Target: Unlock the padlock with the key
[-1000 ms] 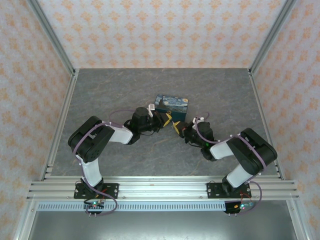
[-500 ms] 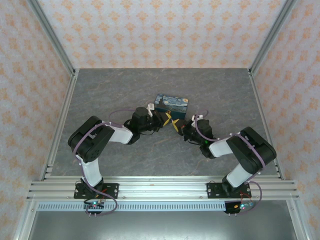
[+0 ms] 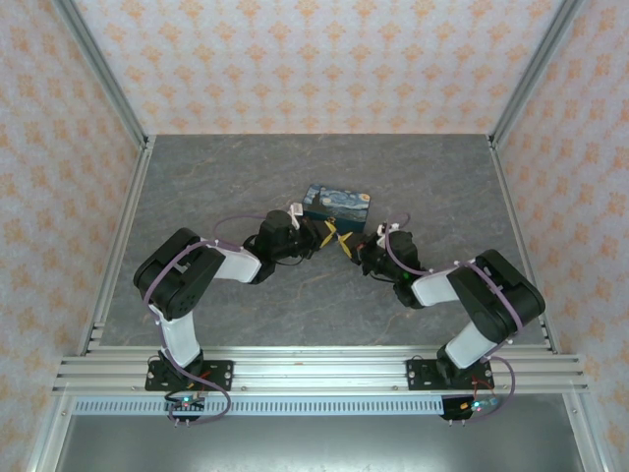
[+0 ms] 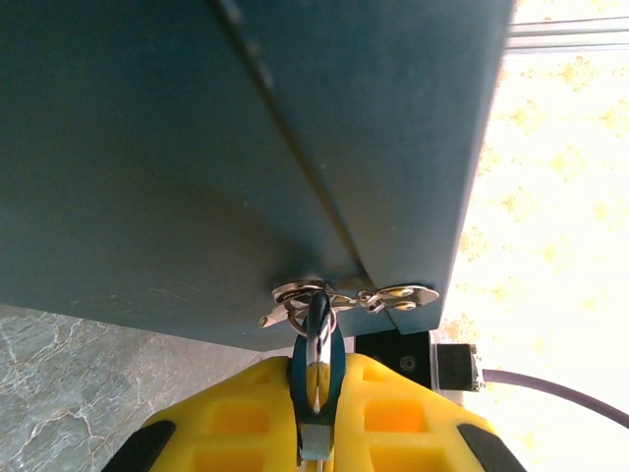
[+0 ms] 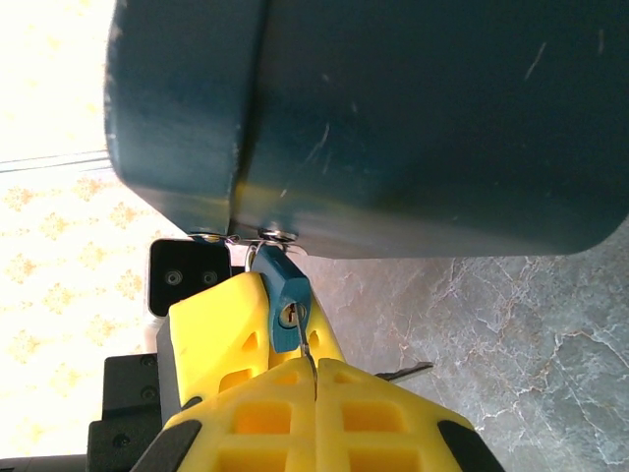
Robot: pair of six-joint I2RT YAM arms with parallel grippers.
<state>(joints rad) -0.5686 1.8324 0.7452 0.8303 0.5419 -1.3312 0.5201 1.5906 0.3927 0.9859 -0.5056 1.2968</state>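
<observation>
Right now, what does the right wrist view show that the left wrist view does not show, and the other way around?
Right wrist view: the padlock seen from its keyhole side, with the key pinched in the right gripper and its tip at the keyhole.
Left wrist view: the left gripper clamping the lock from both sides, and the silver hasp spread along the box edge.
Both: the dark blue box, the blue padlock at its latch, and the marble table.
</observation>
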